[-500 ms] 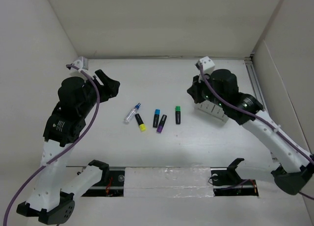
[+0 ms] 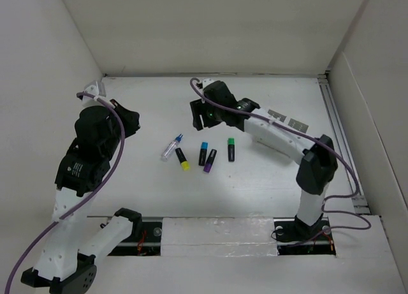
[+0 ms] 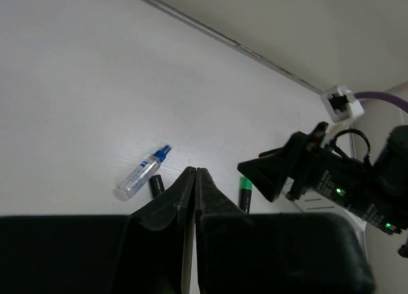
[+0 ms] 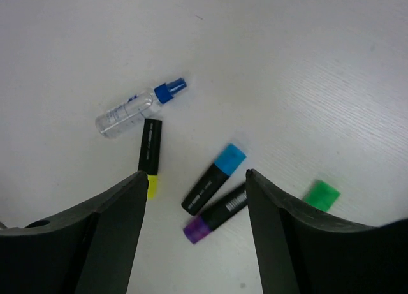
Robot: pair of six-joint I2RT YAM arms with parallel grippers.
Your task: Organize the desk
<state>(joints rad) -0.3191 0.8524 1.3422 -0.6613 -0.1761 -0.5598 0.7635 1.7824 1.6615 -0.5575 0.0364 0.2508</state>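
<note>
Right jaws: you've got them spread wide, empty, above the blue marker [image 4: 213, 179].
Left jaws: pinched together, gripping nothing.
Table [image 2: 274, 185]: beneath both arms, carrying the spray bottle [image 2: 171, 148], yellow marker [image 2: 182, 159], purple marker [image 2: 210, 161] and green marker [image 2: 231, 149] at its middle.

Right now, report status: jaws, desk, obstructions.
Left jaws shut, empty. Right jaws open, empty, near the markers. Desk unsorted: four markers and spray bottle lying loose. Nothing blocking them.
</note>
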